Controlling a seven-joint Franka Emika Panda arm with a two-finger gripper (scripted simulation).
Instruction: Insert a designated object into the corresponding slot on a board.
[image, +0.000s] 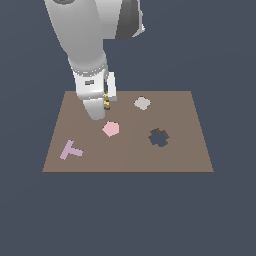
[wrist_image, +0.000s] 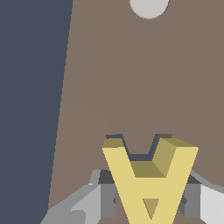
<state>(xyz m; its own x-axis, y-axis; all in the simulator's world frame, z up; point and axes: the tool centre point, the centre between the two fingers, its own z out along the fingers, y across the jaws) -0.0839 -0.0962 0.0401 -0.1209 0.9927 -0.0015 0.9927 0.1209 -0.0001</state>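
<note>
My gripper (image: 101, 109) is shut on the yellow A-shaped block (image: 106, 103), low over the back left part of the brown board (image: 175, 115). In the wrist view the yellow A (wrist_image: 151, 183) sits between my two fingers (wrist_image: 106, 200). The dark A-shaped slot (wrist_image: 140, 156) shows only as a thin dark edge around the block's two legs; the block covers the rest. I cannot tell whether the block is just above the slot or partly in it. The slot is hidden behind the gripper in the exterior view.
A pink pentagon block (image: 110, 129) lies just in front of the gripper. A lilac T block (image: 71, 149) lies at the board's front left. A grey rounded block (image: 142, 103) (wrist_image: 148, 6) sits to the exterior view's right. A dark gear-like hole (image: 158, 137) is further right.
</note>
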